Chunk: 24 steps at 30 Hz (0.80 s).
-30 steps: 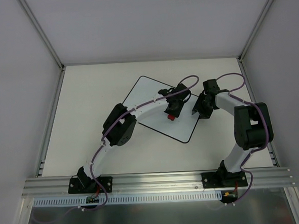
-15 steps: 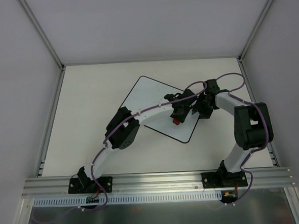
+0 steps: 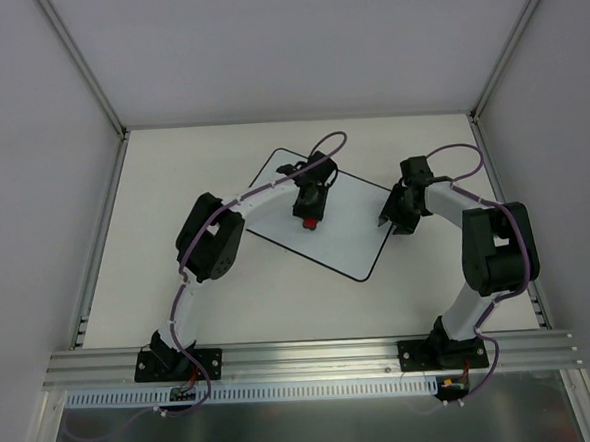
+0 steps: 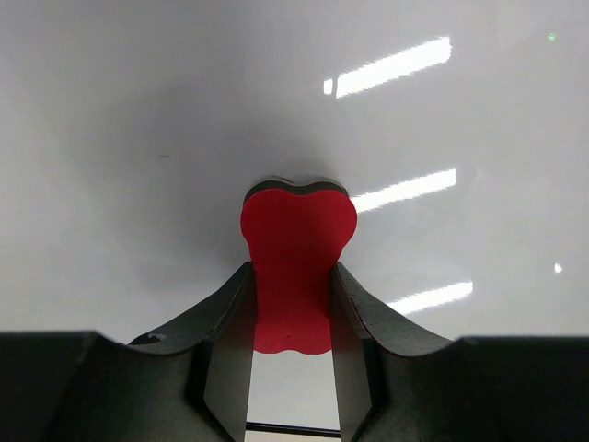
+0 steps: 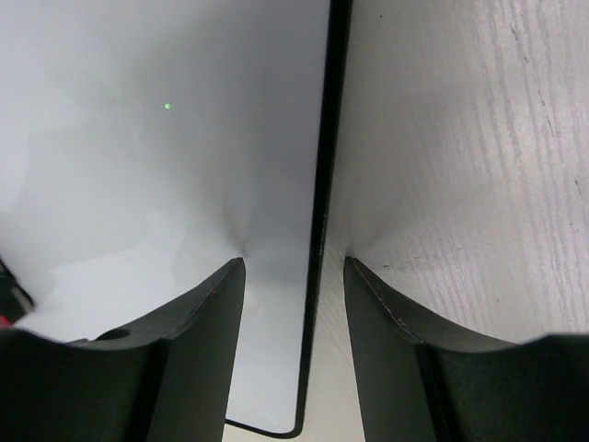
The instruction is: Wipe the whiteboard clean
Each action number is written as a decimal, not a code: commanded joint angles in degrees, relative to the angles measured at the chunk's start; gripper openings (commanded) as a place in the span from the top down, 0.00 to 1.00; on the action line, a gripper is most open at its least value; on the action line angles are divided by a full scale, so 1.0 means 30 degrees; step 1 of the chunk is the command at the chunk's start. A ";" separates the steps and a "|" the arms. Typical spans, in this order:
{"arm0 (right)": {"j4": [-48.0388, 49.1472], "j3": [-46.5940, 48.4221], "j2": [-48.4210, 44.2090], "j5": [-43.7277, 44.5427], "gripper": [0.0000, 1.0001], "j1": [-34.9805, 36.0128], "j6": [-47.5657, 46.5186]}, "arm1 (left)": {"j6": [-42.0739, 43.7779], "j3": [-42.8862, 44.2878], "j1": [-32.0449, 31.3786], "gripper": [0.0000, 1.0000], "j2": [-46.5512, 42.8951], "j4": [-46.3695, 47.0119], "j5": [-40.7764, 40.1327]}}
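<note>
The whiteboard (image 3: 348, 236) lies tilted on the table, white with a thin black border; no writing shows on it. My left gripper (image 3: 310, 212) is shut on the red bone-shaped eraser (image 3: 309, 222), and the eraser's far end rests near the board's centre. In the left wrist view the eraser (image 4: 296, 249) sits between my fingers on the glossy board (image 4: 184, 110). My right gripper (image 3: 389, 218) is open at the board's right edge. In the right wrist view its jaws straddle the black border (image 5: 322, 184), one finger over the board (image 5: 138, 138), one over the table.
The pale table (image 3: 192, 167) is closed in by grey walls with metal corner posts (image 3: 85, 63). An aluminium rail (image 3: 313, 355) runs along the near edge by the arm bases. Wood-grain table surface (image 5: 460, 138) lies right of the board.
My left gripper with the eraser first slid toward the board's right corner, then swept back left and away to near the board's centre. The right gripper has stayed at the board's right edge.
</note>
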 commanded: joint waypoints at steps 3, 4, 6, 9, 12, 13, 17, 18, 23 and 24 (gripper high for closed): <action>0.0162 -0.0069 0.0346 -0.0383 0.49 0.0224 -0.0033 | 0.0243 -0.1530 0.2282 1.00 0.0554 -0.3100 -0.1848; 0.0162 -0.0069 0.0316 -0.0412 0.49 0.0195 -0.0033 | 0.0244 -0.1588 0.2806 1.00 0.0466 -0.3101 -0.1529; 0.0162 -0.0069 0.0345 -0.0441 0.49 0.0195 -0.0120 | 0.0273 -0.1589 0.3220 1.00 0.0319 -0.3130 -0.1263; 0.0192 -0.0069 0.0374 -0.0442 0.49 0.0224 -0.0121 | 0.0741 -0.1267 0.3806 1.00 0.0348 -0.3101 -0.1174; 0.0192 -0.0040 0.0375 -0.0471 0.49 0.0195 -0.0179 | 0.0859 -0.0799 0.4421 1.00 0.0348 -0.3130 -0.0999; 0.0192 -0.0040 0.0375 -0.0500 0.49 0.0195 -0.0208 | 0.0801 -0.0624 0.4597 1.00 0.0348 -0.3130 -0.0999; 0.0191 -0.0040 0.0375 -0.0559 0.49 0.0224 -0.0471 | 0.0712 -0.0388 0.5271 1.00 -0.0032 -0.3101 -0.1583; 0.0163 -0.0040 0.0375 -0.0559 0.49 0.0253 -0.0559 | 0.0770 -0.0330 0.5418 1.00 -0.0265 -0.3101 -0.2223; 0.0162 -0.0098 0.0287 -0.0646 0.49 0.0458 -0.1350 | 0.1941 0.1451 0.5828 1.00 -0.0269 -0.3101 -0.3459; 0.0162 -0.0157 0.0229 -0.0676 0.49 0.0459 -0.1525 | 0.2146 0.1922 0.5916 1.00 0.0139 -0.3130 -0.3460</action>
